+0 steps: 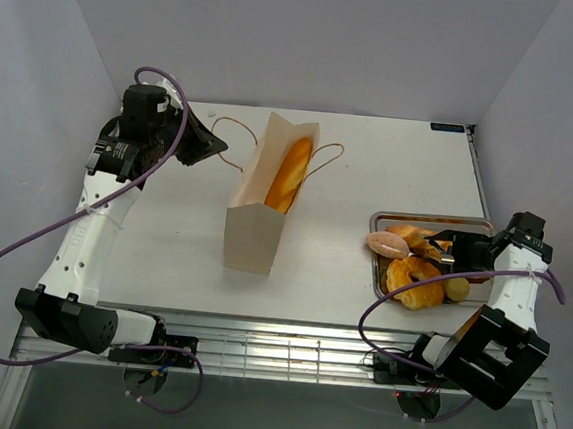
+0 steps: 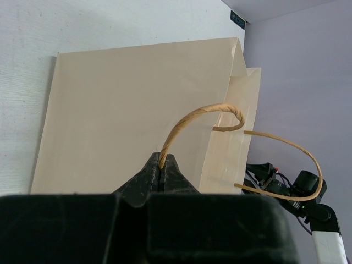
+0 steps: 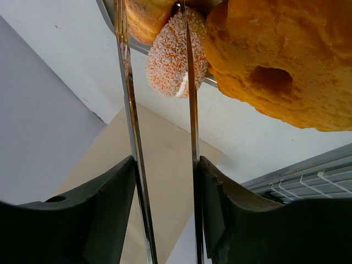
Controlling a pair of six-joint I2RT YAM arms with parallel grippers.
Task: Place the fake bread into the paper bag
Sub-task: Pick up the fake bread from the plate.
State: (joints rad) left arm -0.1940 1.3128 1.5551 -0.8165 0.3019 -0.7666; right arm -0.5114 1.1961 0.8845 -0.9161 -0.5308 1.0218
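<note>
Both gripping: left gripper (image 2: 162, 168) pinching cord handle (image 2: 187, 124) of paper bag (image 2: 121, 110), right gripper (image 3: 165, 181) holding tongs (image 3: 127, 110) over long golden bread right of bag; bread seeming light, best taking mid-body

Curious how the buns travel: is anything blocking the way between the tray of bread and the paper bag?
Nothing visible does. Only bare table lies between the tray and the paper bag. The left jaws pinch its cord handle, and a baguette already sits in the opening.
</note>
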